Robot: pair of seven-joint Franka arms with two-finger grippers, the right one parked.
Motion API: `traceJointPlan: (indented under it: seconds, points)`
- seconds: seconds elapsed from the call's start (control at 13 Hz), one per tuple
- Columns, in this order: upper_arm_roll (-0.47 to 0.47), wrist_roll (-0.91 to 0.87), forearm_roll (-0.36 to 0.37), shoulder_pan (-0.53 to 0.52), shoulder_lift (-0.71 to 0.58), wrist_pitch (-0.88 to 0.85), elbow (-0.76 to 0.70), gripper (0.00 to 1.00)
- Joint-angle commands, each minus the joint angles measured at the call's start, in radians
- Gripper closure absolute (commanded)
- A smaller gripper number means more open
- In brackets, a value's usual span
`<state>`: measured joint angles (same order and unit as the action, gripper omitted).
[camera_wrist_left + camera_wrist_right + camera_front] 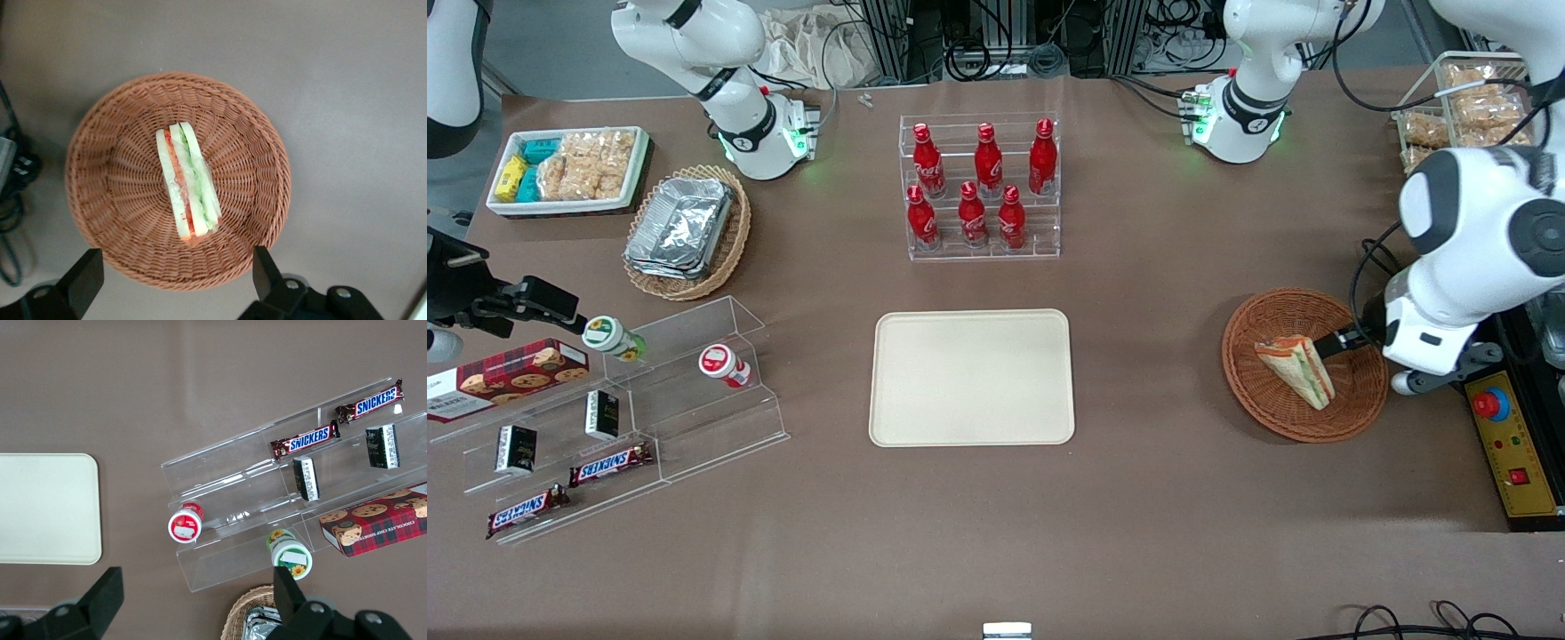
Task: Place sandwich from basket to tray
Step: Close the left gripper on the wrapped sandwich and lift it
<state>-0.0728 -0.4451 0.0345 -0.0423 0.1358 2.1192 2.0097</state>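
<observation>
Nearby, gripper (175, 280) fingers (83, 277) spread above basket (120, 200); Snickers bars (305, 440) shelved.

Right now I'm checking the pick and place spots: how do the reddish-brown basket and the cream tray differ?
The basket is round, woven, reddish-brown wicker; the tray is a flat, smooth, cream rectangle with rounded corners. The basket holds the sandwich; the tray holds nothing. The open gripper hovers above the basket, not the tray. Both are shallow and rest on the brown table.
</observation>
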Motion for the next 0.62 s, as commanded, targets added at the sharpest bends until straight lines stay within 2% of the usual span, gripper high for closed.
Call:
traceJointPlan:
  seconds: [0.0,0.15,0.54]
  points:
    - [0.008,-0.079,-0.016,0.01,0.004,0.164,0.147,0.01]
    - [0.008,-0.11,-0.016,0.01,0.056,0.249,0.167,0.01]
    - [0.014,-0.115,-0.016,-0.002,0.128,0.337,0.165,0.01]
